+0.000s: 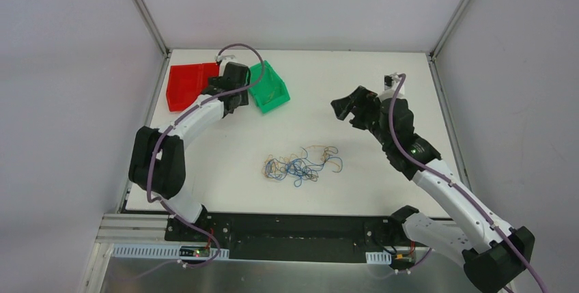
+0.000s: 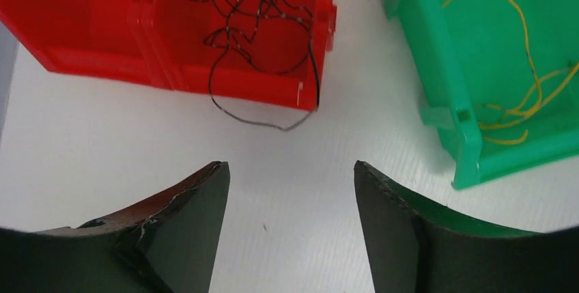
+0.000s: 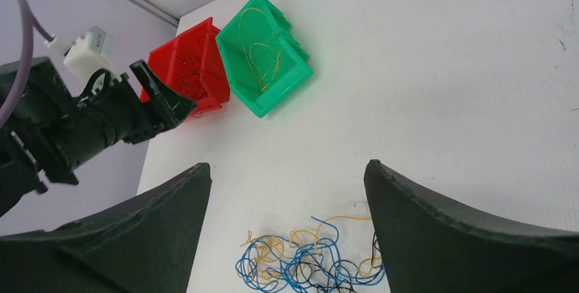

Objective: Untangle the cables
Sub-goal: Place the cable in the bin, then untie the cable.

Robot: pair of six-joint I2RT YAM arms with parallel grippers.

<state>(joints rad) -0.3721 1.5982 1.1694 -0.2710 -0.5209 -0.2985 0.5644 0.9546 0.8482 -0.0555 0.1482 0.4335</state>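
Ahead of the wide, empty left fingers [image 2: 184, 225], a dark cable [image 2: 254, 6] trails over the red bin's [image 2: 82, 13] rim. Tangled cables [image 3: 307, 269] show between the right fingers [image 3: 157, 238], also wide and empty.

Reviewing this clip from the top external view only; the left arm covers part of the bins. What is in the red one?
Observer: A dark cable lies in the red bin, one loop spilling over its front wall onto the table.
Operator: And the green bin?
Observer: A yellow cable lies inside it.
Operator: Is the left gripper holding anything?
Observer: No, it is open and empty.
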